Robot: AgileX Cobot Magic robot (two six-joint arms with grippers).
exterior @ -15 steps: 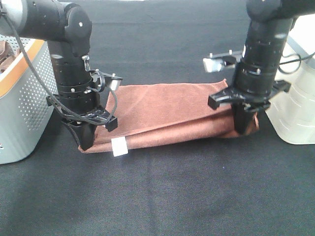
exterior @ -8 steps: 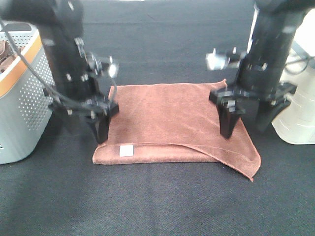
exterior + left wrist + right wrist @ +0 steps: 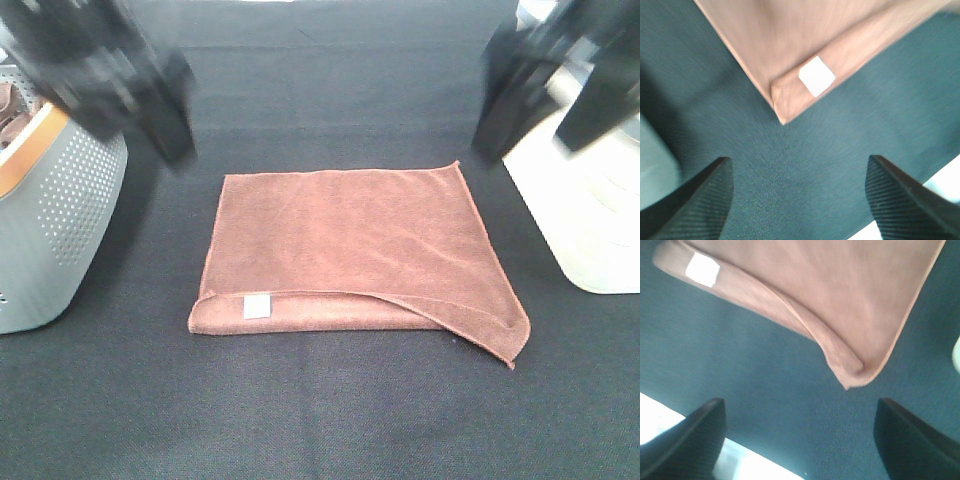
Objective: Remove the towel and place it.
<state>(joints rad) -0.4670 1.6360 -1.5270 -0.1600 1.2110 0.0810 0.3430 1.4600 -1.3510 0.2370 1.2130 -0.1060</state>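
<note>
Reddish-brown, the towel (image 3: 355, 250) lies folded flat on the black cloth (image 3: 320, 400) between the baskets, placing apparently finished, both the left gripper (image 3: 797, 200) and right gripper (image 3: 800, 440) blurred, jaws apart, needing only to clear.

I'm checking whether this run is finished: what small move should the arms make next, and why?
Probably just retreat clear. The towel lies folded on the black cloth, and the left gripper and right gripper are open, raised and holding nothing.
</note>
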